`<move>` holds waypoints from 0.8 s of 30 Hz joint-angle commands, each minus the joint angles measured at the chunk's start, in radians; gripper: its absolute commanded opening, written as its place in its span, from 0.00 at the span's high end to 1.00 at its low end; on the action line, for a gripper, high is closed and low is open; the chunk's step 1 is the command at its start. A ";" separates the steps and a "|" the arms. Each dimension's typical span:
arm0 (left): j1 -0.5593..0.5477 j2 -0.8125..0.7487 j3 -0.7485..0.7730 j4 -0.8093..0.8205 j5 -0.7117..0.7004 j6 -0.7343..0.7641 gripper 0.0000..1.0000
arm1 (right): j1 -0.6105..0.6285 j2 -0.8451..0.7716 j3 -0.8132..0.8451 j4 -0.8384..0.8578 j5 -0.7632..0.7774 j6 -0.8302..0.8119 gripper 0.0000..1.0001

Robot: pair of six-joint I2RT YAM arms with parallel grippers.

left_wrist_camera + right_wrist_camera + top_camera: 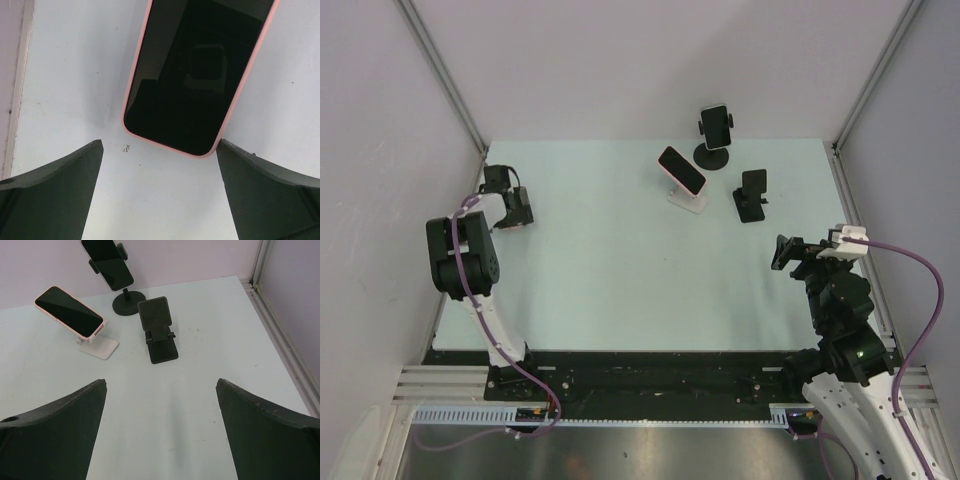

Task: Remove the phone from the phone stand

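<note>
The left gripper [160, 150] hangs low over the pale table [600, 270] with its jaws spread wide and pinching nothing. A flat phone [197, 75] in a pink case lies screen up on the table and fills the upper middle of the left wrist view. Its rounded lower end comes down about level with the two dark fingertips [92, 150], with bare table showing on either side (in the top view I cannot make this phone out under the arm at the left edge). The right gripper [161, 385] is also spread wide and empty, at the right edge of the top view and well apart from everything else. In the upper left of the right wrist view a tilted phone [70, 311], also pink-cased, rests on a white stand [102, 347]. Behind it, at the top of that frame, a clamped phone [107, 262] sits in a black stand with a round base [129, 304]. Just to the right of the white stand is an empty black folding stand [159, 335], apart from the other two.
</note>
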 commanded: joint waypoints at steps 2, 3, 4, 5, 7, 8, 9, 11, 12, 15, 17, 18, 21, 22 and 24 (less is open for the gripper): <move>-0.001 -0.040 0.029 -0.025 -0.019 0.003 0.00 | 0.000 -0.012 -0.007 0.053 0.009 -0.009 0.03; 0.000 -0.053 0.026 -0.028 -0.013 0.000 0.00 | 0.002 -0.012 -0.005 0.054 -0.002 -0.006 0.03; -0.001 -0.075 0.020 -0.032 0.006 -0.009 0.00 | -0.001 -0.012 -0.004 0.054 -0.010 0.003 0.04; -0.001 -0.120 0.015 -0.034 0.018 -0.017 0.00 | -0.004 -0.012 0.001 0.053 -0.017 0.011 0.03; -0.009 -0.175 -0.003 -0.037 0.061 -0.037 0.00 | -0.006 0.014 0.016 0.044 -0.047 0.026 0.03; -0.013 -0.233 -0.008 -0.037 0.076 -0.040 0.00 | -0.006 0.031 0.022 0.042 -0.057 0.042 0.03; -0.027 -0.261 -0.014 -0.040 0.088 -0.049 0.00 | -0.009 0.069 0.033 0.031 -0.088 0.049 0.03; -0.046 -0.319 -0.026 -0.045 0.128 -0.054 0.00 | -0.009 0.121 0.065 0.019 -0.117 0.072 0.03; -0.067 -0.371 -0.029 -0.046 0.139 -0.058 0.00 | -0.012 0.147 0.079 0.007 -0.143 0.083 0.03; -0.139 -0.468 -0.039 -0.049 0.182 -0.069 0.00 | -0.020 0.267 0.131 -0.006 -0.191 0.121 0.03; -0.176 -0.503 -0.042 -0.049 0.187 -0.062 0.00 | -0.027 0.363 0.171 -0.009 -0.203 0.137 0.02; -0.241 -0.523 -0.043 -0.057 0.197 -0.060 0.00 | -0.033 0.397 0.190 -0.013 -0.208 0.155 0.02; -0.341 -0.591 -0.054 -0.057 0.211 -0.051 0.00 | -0.081 0.546 0.253 -0.004 -0.258 0.178 0.00; -0.367 -0.625 -0.063 -0.059 0.213 -0.045 0.00 | -0.110 0.588 0.263 0.007 -0.272 0.190 0.00; -0.449 -0.658 -0.072 -0.059 0.202 -0.023 0.00 | -0.144 0.700 0.298 0.052 -0.301 0.195 0.00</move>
